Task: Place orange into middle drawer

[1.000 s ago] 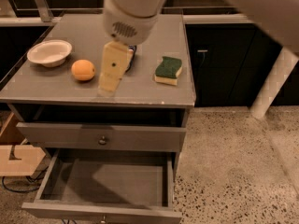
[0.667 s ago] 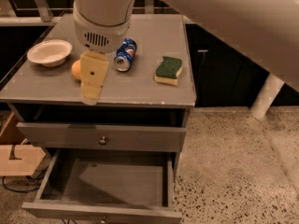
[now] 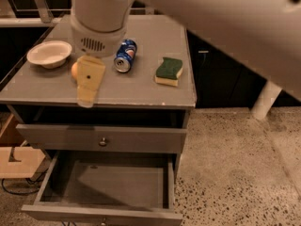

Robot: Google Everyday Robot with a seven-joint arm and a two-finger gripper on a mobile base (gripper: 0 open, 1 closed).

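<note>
The orange (image 3: 74, 70) sits on the grey cabinet top (image 3: 141, 91), left of centre. Only a sliver of it shows at the left edge of my gripper. My gripper (image 3: 87, 94) hangs from the big white arm and covers most of the orange, its tan tip pointing toward the cabinet's front edge. The middle drawer (image 3: 106, 187), the lower grey one, is pulled wide open below and has nothing inside.
A white bowl (image 3: 49, 53) stands left of the orange. A blue soda can (image 3: 125, 56) lies on its side to the right, and a green and yellow sponge (image 3: 169, 71) lies further right. The upper knobbed drawer (image 3: 102, 140) is partly open. A wooden piece (image 3: 14, 161) stands left of the cabinet.
My arm and gripper have moved left across the cabinet top, from over the can to over the orange. The can is uncovered and the orange is mostly hidden.
</note>
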